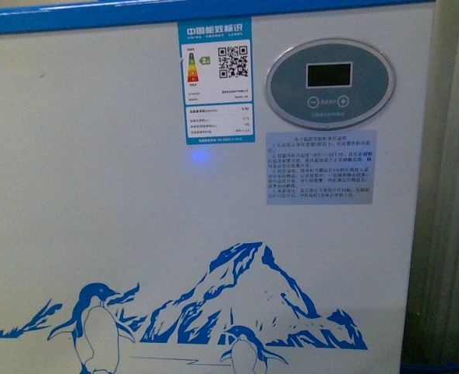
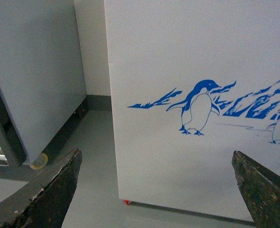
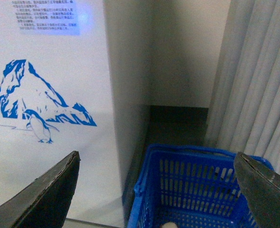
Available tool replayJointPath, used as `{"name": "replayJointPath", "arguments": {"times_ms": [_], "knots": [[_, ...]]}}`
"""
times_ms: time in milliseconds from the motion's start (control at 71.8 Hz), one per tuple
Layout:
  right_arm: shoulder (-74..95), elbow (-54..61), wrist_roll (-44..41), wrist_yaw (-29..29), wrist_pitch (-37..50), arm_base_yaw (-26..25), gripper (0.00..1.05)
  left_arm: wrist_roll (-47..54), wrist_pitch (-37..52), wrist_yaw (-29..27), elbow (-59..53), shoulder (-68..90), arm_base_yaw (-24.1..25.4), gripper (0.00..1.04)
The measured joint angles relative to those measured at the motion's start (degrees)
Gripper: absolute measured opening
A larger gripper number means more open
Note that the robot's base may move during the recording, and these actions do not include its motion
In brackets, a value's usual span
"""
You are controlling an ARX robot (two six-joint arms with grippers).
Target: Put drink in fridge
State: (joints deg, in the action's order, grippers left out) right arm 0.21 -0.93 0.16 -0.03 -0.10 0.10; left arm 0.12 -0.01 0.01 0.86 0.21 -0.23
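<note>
Left wrist view: grey cabinet (image 2: 35, 71) stood left of the fridge (image 2: 187, 52), a strip of floor between them. One red caster (image 2: 127, 202) showed under the fridge's near corner. The left end effector (image 2: 156, 190) was spread wide and empty, facing the penguin graphic on the white front wall, apart from it.

Front view only: blue top rim, energy label (image 1: 219, 82), oval control panel (image 1: 330, 83) with dark display, and instruction sticker (image 1: 321, 167) below it. Neither arm appeared here.

Right wrist view: the right end effector (image 3: 156, 190) was likewise spread wide and empty, at the fridge's right corner. A blue basket (image 3: 197, 180) sat on the floor just beside that side, a curtain (image 3: 258, 71) to its right. A pale round object (image 3: 168, 225) lay in the basket, too cropped to identify.
</note>
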Motion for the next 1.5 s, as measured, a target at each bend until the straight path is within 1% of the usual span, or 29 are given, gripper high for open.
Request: {"name": "replayJointPath", "arguments": {"times_ms": [28, 42, 70, 84, 111, 125, 167, 209, 279, 320, 348, 404, 432, 557, 710, 877, 1058, 1184, 1309, 1504], "knots": [[1.2, -0.4, 1.0, 1.6, -1.5, 0.3, 0.97, 0.0, 0.0, 0.0, 0.0, 0.0, 0.0, 0.97], [3.0, -1.8, 2.1, 4.6, -5.4, 0.5, 0.97, 0.0, 0.0, 0.0, 0.0, 0.0, 0.0, 0.97], [5.5, -3.5, 4.0, 6.4, -9.6, 0.5, 0.97, 0.0, 0.0, 0.0, 0.0, 0.0, 0.0, 0.97], [8.9, -5.5, 5.7, 8.4, -13.4, -0.1, 0.97, 0.0, 0.0, 0.0, 0.0, 0.0, 0.0, 0.97], [12.7, -7.2, 6.9, 9.6, -16.9, -1.3, 0.97, 0.0, 0.0, 0.0, 0.0, 0.0, 0.0, 0.97], [16.5, -8.5, 7.7, 9.9, -19.3, -3.0, 0.97, 0.0, 0.0, 0.0, 0.0, 0.0, 0.0, 0.97], [22.4, -9.2, 8.1, 9.3, -20.2, -5.6, 0.97, 0.0, 0.0, 0.0, 0.0, 0.0, 0.0, 0.97], [31.5, -9.2, 8.1, 7.6, -17.7, -9.9, 0.97, 0.0, 0.0, 0.0, 0.0, 0.0, 0.0, 0.97], [42.4, -9.4, 7.0, 6.4, -11.5, -14.1, 0.97, 0.0, 0.0, 0.0, 0.0, 0.0, 0.0, 0.97], [51.5, -10.1, 4.7, 6.2, -4.7, -16.6, 0.97, 0.0, 0.0, 0.0, 0.0, 0.0, 0.0, 0.97], [55.2, -10.6, 3.7, 5.9, -1.9, -17.5, 0.97, 0.0, 0.0, 0.0, 0.0, 0.0, 0.0, 0.97], [70.2, -13.2, -0.3, 4.2, 8.8, -19.6, 0.97, 0.0, 0.0, 0.0, 0.0, 0.0, 0.0, 0.97], [76.1, -14.5, -1.5, 3.5, 12.5, -20.2, 0.97, 0.0, 0.0, 0.0, 0.0, 0.0, 0.0, 0.97], [99.1, -19.9, -6.1, 2.1, 25.0, -20.6, 0.97, 0.0, 0.0, 0.0, 0.0, 0.0, 0.0, 0.97], [117.6, -26.9, -10.1, 1.2, 33.0, -18.8, 0.97, 0.0, 0.0, 0.0, 0.0, 0.0, 0.0, 0.97], [133.3, -34.8, -14.1, 1.1, 38.4, -16.8, 0.97, 0.0, 0.0, 0.0, 0.0, 0.0, 0.0, 0.97], [147.9, -43.8, -16.0, 1.6, 39.1, -15.8, 0.97, 0.0, 0.0, 0.0, 0.0, 0.0, 0.0, 0.97], [156.2, -51.2, -15.7, 1.4, 37.3, -14.1, 0.97, 0.0, 0.0, 0.0, 0.0, 0.0, 0.0, 0.97], [160.8, -56.4, -15.4, 1.8, 34.8, -13.3, 0.97, 0.0, 0.0, 0.0, 0.0, 0.0, 0.0, 0.97], [166.3, -64.0, -15.2, 4.0, 31.3, -13.1, 0.97, 0.0, 0.0, 0.0, 0.0, 0.0, 0.0, 0.97]]}}
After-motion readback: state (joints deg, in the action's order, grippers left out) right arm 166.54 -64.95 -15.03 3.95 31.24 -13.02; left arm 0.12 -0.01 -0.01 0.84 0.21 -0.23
